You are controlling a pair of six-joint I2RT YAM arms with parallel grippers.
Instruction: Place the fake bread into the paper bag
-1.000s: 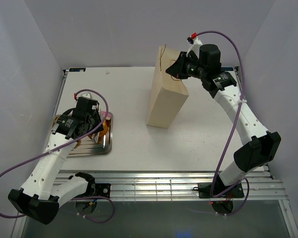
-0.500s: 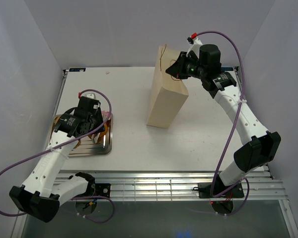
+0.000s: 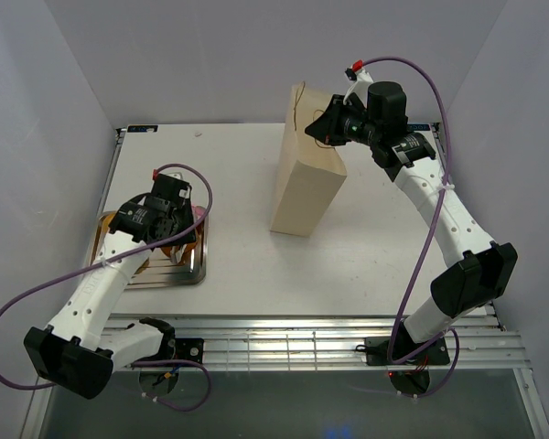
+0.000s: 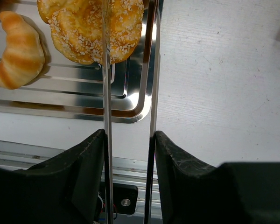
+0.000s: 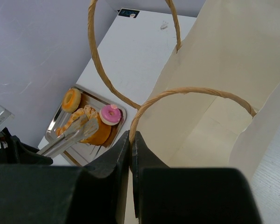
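The left gripper [image 4: 129, 136] is clamped on a pair of long metal tongs [image 4: 106, 93], one black finger pressing each blade from the outside, and the blades stand apart with a gap between them. They reach out over the silver tray [image 4: 74, 105], where the fake bread [image 4: 84, 28] lies: a round sesame-topped bun under the left blade, with the right blade running along its right edge above the tray's rim, and a croissant [image 4: 16, 51] just beside it to the left (the tong tips run out of the wrist view, so I cannot tell whether they touch the bun). From above, the tray sits at the left near corner of the white table [image 3: 247, 165], well apart from the paper bag [image 3: 306, 187], which stands upright near the middle, leaning slightly. The right gripper [image 3: 325, 128] is up at the bag's top edge; in its wrist view the fingers [image 5: 116, 154] are pressed together, pinching one twisted string handle [image 5: 196, 91]. The bag's mouth gapes open, showing bare cream paper inside. Past the bag, that view also picks out a pink-iced doughnut [image 5: 111, 113] on the tray.
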